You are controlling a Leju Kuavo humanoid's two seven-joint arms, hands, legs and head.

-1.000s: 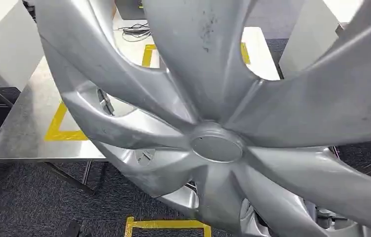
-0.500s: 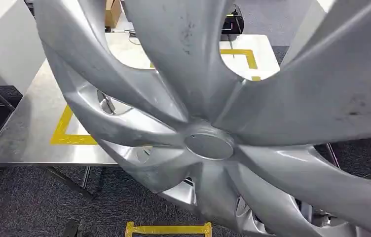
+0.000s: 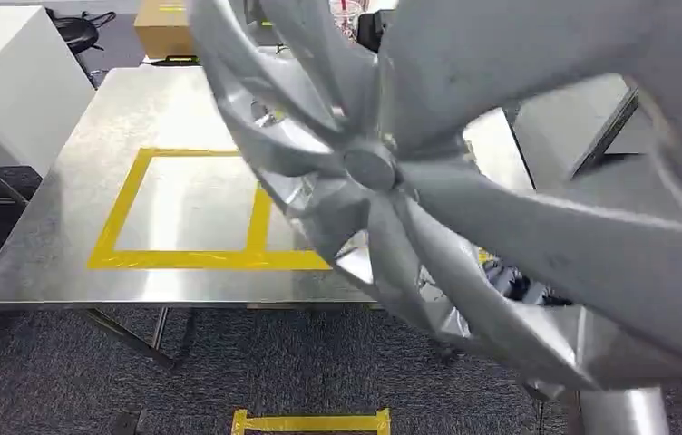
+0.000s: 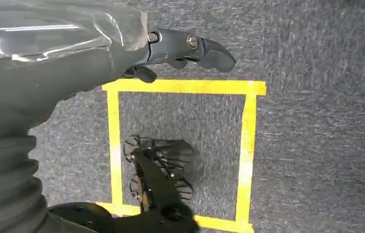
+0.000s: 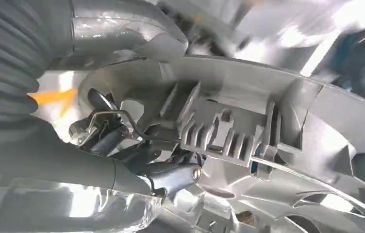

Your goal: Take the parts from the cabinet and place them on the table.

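Note:
A large silver wheel cover (image 3: pixel 374 168) with curved spokes hangs tilted above the right part of the steel table (image 3: pixel 65 272), hiding that side. In the right wrist view my right hand (image 5: pixel 137 155) grips the ribbed back of the wheel cover (image 5: pixel 229 126), dark fingers hooked behind its rim and a wire clip. My silver right arm (image 3: pixel 623 412) rises at the lower right of the head view. My left hand (image 4: pixel 171 48) hangs over the carpet, fingers apart and holding nothing.
A yellow tape rectangle (image 3: pixel 183 258) marks the table top. A white cabinet (image 3: pixel 2 82) stands at the left and a cardboard box (image 3: pixel 165 27) beyond the table. Yellow tape marks (image 3: pixel 310 421) lie on the grey carpet, and a taped square (image 4: pixel 180 87) under my left hand.
The wheel cover has swung away from the camera and to the right, now looking smaller and lying over the table. Much more of the table and its taped rectangle shows.

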